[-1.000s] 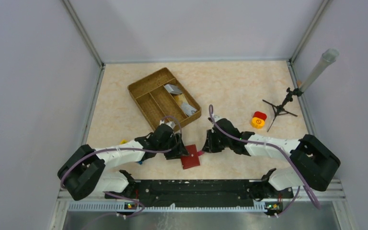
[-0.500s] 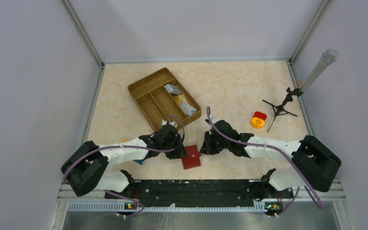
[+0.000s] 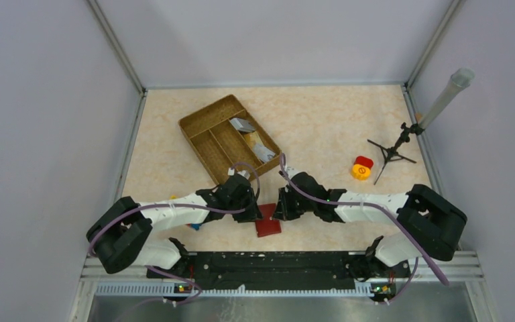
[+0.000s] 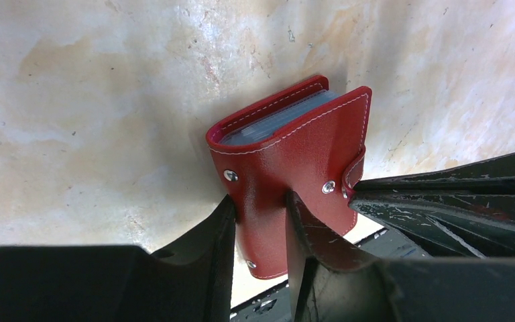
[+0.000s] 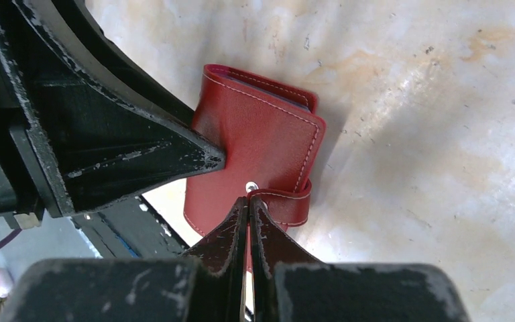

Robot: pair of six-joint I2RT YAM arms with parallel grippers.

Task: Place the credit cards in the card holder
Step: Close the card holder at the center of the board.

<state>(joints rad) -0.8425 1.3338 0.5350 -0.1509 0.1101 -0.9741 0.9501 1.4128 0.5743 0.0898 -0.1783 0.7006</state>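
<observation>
The red leather card holder lies near the table's front edge, closed, with clear sleeves showing at its open side. My left gripper is shut on its cover from the left. My right gripper is shut, its tips pinched on the holder's snap strap, reaching in from the right. The credit cards lie in the wicker tray: a grey-silver one, a tan one and another grey one, in its right compartment.
A yellow-and-red toy block sits at the right, beside a small black tripod holding a grey tube. A small blue-and-yellow item lies under the left arm. Metal posts frame the table.
My right gripper has moved left up to the card holder and now pinches its strap. The left gripper has closed on the holder, shifting only slightly.
</observation>
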